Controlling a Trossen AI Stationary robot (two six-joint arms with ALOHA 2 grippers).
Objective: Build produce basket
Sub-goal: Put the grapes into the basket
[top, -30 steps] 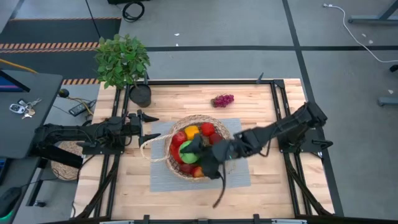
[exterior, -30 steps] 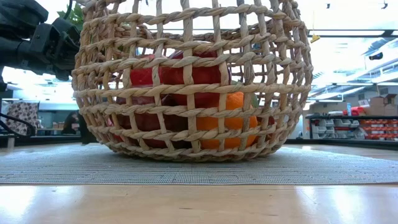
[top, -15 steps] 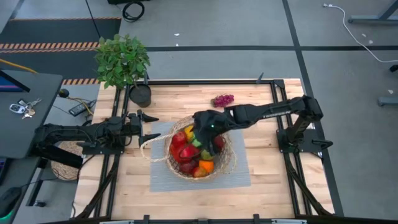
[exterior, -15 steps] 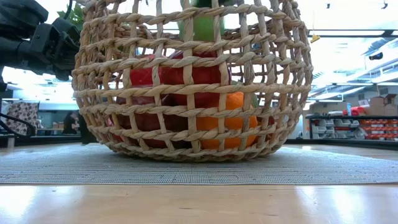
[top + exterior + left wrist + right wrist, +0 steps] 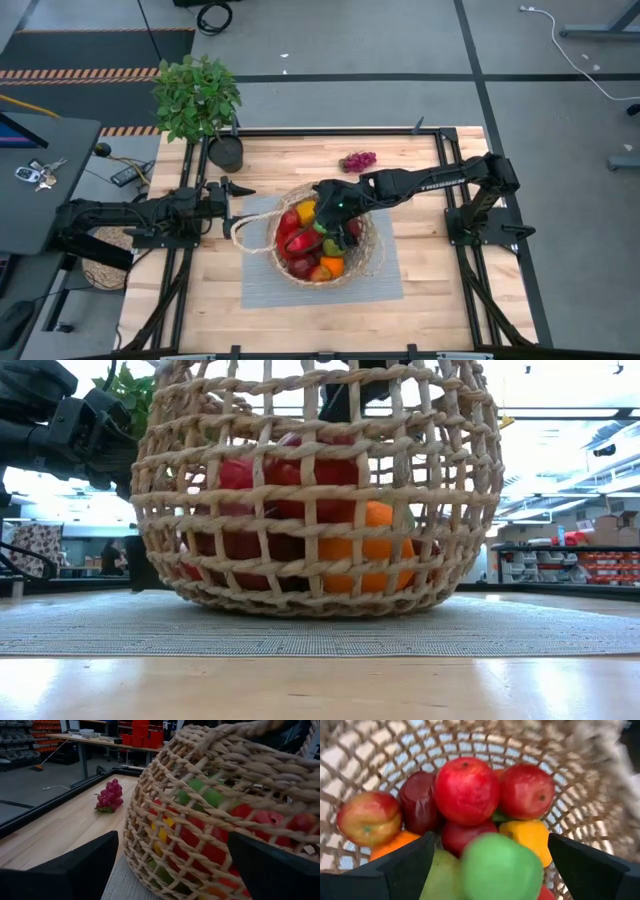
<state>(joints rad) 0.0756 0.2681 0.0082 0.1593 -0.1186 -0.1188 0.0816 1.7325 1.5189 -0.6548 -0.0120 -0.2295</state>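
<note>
The wicker basket (image 5: 372,250) stands on a grey mat (image 5: 385,285) at mid-table, filled with red, yellow, orange and green produce (image 5: 312,240). My right gripper (image 5: 335,208) hovers open over the basket's far part. In the right wrist view (image 5: 488,840) a blurred green fruit (image 5: 501,867) lies between the spread fingers, touching neither, above red apples (image 5: 466,787). The purple grape bunch (image 5: 357,161) rests on the wood behind the basket. My left gripper (image 5: 246,205) waits open, left of the basket and beside its looped handle (image 5: 240,232).
A potted plant (image 5: 197,95) and its dark pot (image 5: 227,152) stand at the far left corner. Black frame rails (image 5: 440,150) border the table. Bare wood lies near the grapes (image 5: 110,795) and along the near edge.
My right gripper has swung from the basket's near side down over its far part. The green fruit that showed above the red fruit half a second ago has gone from the low view. The basket has shifted slightly toward the table's right.
</note>
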